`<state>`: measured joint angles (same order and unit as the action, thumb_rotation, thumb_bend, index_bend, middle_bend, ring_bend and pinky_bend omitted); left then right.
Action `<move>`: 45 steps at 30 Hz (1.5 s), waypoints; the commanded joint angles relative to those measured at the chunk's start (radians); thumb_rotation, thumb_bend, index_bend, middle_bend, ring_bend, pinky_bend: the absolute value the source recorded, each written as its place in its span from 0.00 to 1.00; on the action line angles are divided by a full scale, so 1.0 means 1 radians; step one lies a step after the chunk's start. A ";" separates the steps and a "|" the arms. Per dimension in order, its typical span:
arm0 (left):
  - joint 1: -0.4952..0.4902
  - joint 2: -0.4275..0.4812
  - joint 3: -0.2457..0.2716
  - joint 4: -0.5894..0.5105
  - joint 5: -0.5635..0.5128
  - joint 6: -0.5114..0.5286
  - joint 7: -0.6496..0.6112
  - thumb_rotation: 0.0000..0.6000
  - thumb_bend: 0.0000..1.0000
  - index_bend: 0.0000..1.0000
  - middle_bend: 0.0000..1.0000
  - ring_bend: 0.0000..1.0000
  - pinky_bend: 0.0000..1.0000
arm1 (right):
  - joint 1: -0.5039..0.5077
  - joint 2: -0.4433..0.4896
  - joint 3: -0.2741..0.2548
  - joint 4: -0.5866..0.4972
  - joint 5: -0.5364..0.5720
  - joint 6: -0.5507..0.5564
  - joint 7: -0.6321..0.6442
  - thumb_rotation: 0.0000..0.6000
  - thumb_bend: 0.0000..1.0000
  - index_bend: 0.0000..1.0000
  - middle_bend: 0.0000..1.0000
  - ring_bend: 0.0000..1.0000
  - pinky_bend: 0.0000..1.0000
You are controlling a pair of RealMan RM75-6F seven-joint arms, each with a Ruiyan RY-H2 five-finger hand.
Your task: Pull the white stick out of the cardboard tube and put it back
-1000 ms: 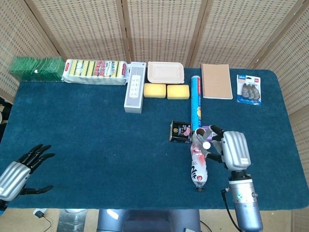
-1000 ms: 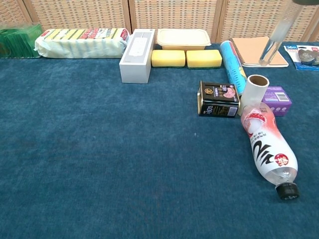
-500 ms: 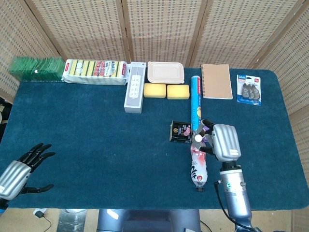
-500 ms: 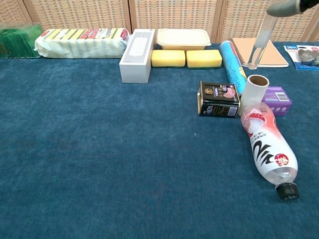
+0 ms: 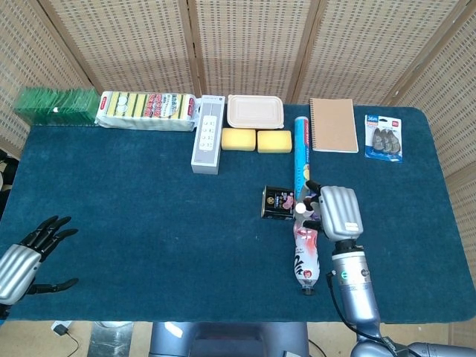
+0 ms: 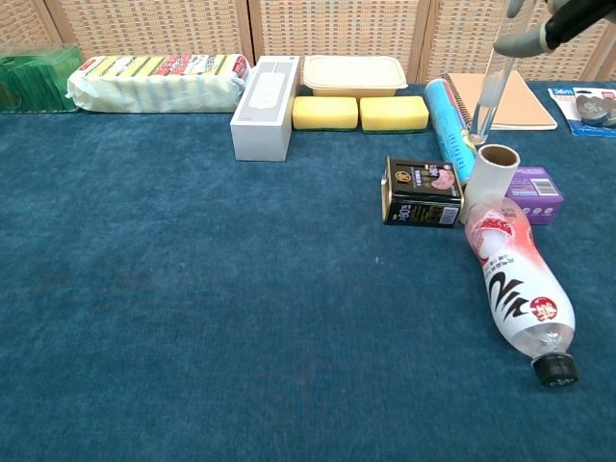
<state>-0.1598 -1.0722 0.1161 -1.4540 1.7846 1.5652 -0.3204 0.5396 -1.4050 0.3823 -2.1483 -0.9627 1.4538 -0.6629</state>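
The white stick (image 6: 487, 89) hangs nearly upright, pinched at its top by my right hand (image 6: 563, 16). Its lower tip hovers just above the open mouth of the cardboard tube (image 6: 494, 173), slightly to the left of it. The tube stands upright between a black tin (image 6: 422, 192) and a purple box (image 6: 535, 192). In the head view my right hand (image 5: 336, 211) covers the tube, and only the stick's top end (image 5: 300, 208) shows. My left hand (image 5: 26, 256) is at the table's front left corner, fingers spread, holding nothing.
A plastic bottle (image 6: 515, 279) lies in front of the tube, touching it. A blue roll (image 6: 449, 115) lies behind it. Notebook (image 5: 333, 124), yellow sponges (image 5: 256, 140), a lidded container (image 5: 255, 111) and a power strip box (image 5: 207, 134) line the back.
My right hand has carried the stick leftward, bringing its lower tip from over the notebook to just above the tube's mouth. The left hand has drifted slightly left.
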 commanded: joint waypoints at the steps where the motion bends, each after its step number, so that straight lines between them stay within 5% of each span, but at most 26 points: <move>1: 0.002 -0.001 -0.003 -0.002 -0.004 0.001 0.004 0.77 0.11 0.16 0.08 0.03 0.24 | 0.005 0.011 0.005 0.004 0.007 -0.003 0.005 1.00 0.41 0.82 0.98 1.00 0.84; 45: 0.007 -0.004 -0.010 -0.009 -0.009 -0.001 0.025 0.77 0.11 0.16 0.08 0.03 0.24 | 0.023 0.053 -0.050 0.091 0.056 -0.026 0.086 1.00 0.41 0.81 0.98 1.00 0.84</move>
<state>-0.1522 -1.0765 0.1059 -1.4628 1.7758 1.5638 -0.2953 0.5616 -1.3527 0.3324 -2.0585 -0.9073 1.4286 -0.5783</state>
